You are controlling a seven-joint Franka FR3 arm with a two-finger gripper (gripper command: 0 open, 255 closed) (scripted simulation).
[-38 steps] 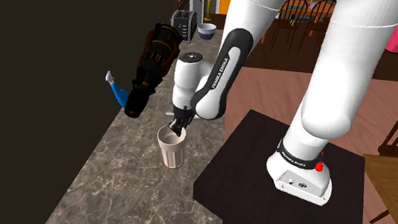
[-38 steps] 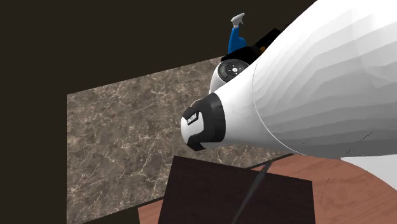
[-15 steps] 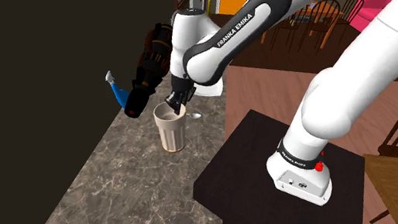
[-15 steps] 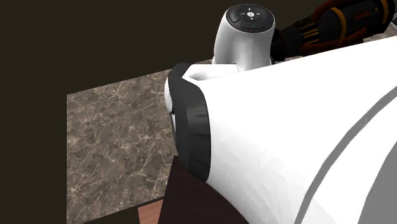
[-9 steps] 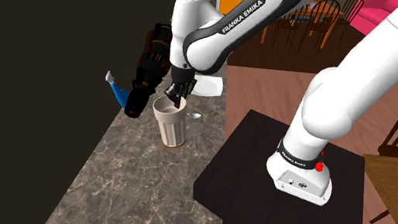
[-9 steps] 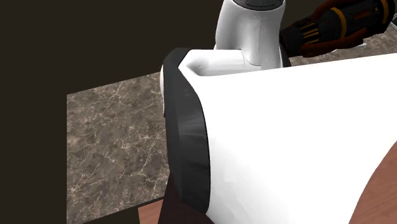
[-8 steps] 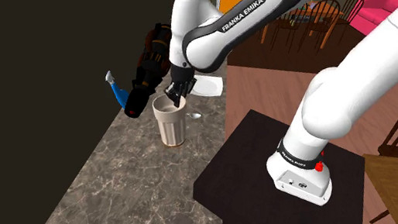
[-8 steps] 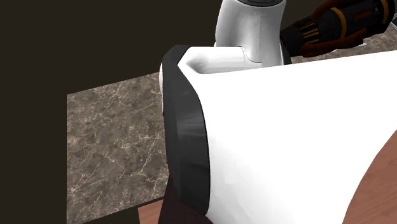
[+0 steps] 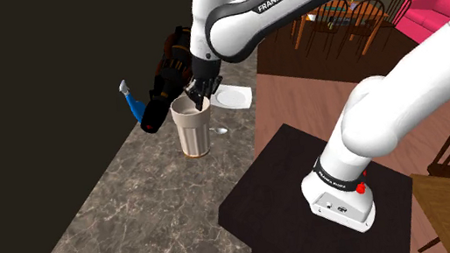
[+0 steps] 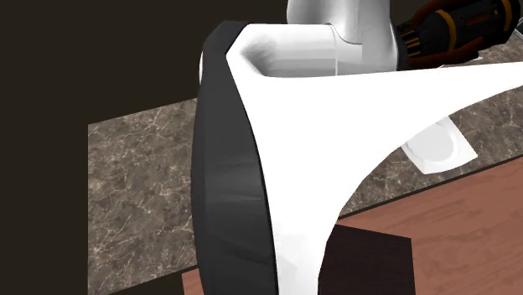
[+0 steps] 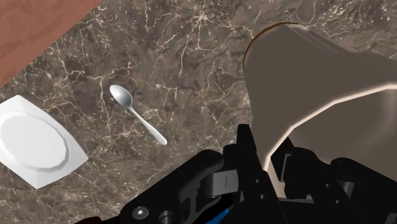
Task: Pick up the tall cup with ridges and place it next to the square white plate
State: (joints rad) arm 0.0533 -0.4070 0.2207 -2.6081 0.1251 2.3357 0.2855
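Note:
A tall beige cup (image 9: 193,129) with vertical ridges stands upright over the marble counter (image 9: 128,212). My gripper (image 9: 199,90) is shut on its rim, one finger inside and one outside. In the wrist view the fingers (image 11: 245,150) clasp the cup's wall (image 11: 318,83), and my gripper (image 11: 267,160) looks down the cup's side. The square white plate (image 9: 233,96) lies on the counter just beyond the cup, towards the shoulder view's right; the same plate (image 11: 35,143) shows beside a spoon (image 11: 137,113). Past the arm the plate (image 10: 436,147) is partly hidden.
A dark, orange-banded object and a separate blue spray bottle are on the counter behind the cup. The spoon (image 9: 218,131) rests between cup and plate. The counter's edge meets a brown wooden floor (image 9: 317,101); the dark stand (image 9: 313,207) is at lower right.
The arm has carried the cup along the counter away from the stand and closer to the plate. The grip on the rim is unchanged.

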